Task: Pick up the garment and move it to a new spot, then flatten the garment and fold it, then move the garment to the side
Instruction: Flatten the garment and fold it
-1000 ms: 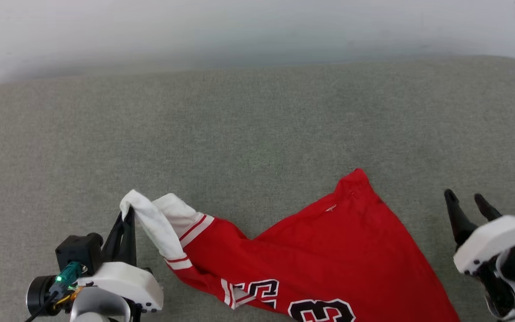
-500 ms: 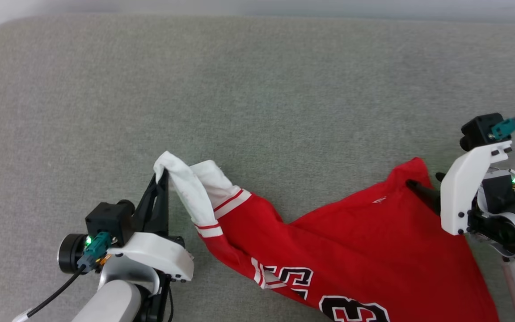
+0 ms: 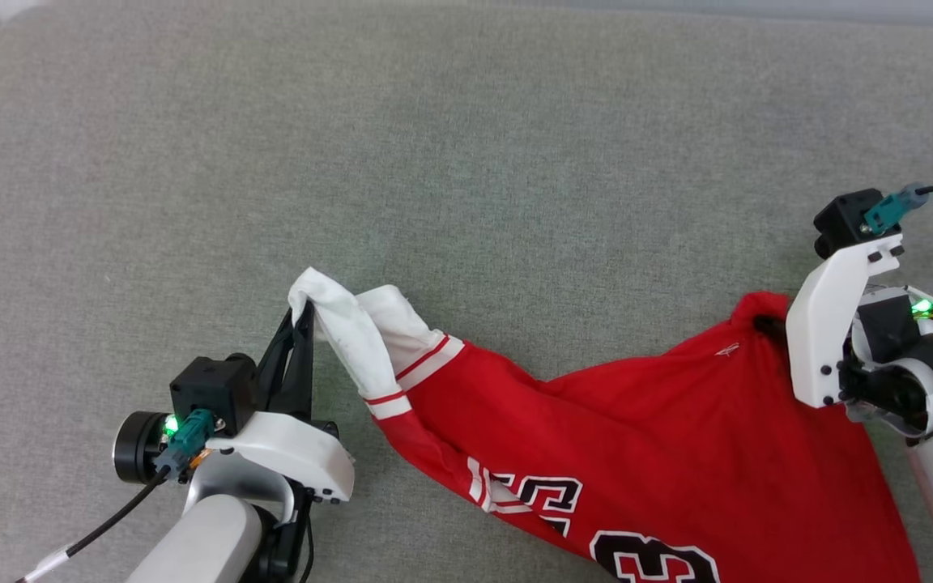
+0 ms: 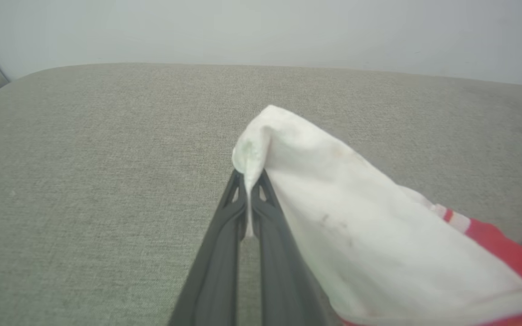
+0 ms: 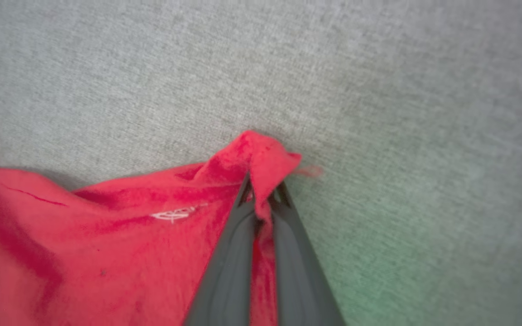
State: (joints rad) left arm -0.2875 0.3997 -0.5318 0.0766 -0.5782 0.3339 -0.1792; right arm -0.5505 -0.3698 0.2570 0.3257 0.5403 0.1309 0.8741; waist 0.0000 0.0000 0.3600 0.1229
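Your right gripper [image 5: 263,192], open a moment ago, now pinches the garment [image 3: 645,453] at mid right, while your left gripper [image 4: 248,181] holds its sleeve [image 4: 333,208], so you can lift.

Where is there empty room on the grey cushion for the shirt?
The far half of the cushion, beyond the shirt, is all bare. So is the strip left of the left gripper. The near side is crowded: the shirt stretches there between the left gripper and the right gripper, both pinching it.
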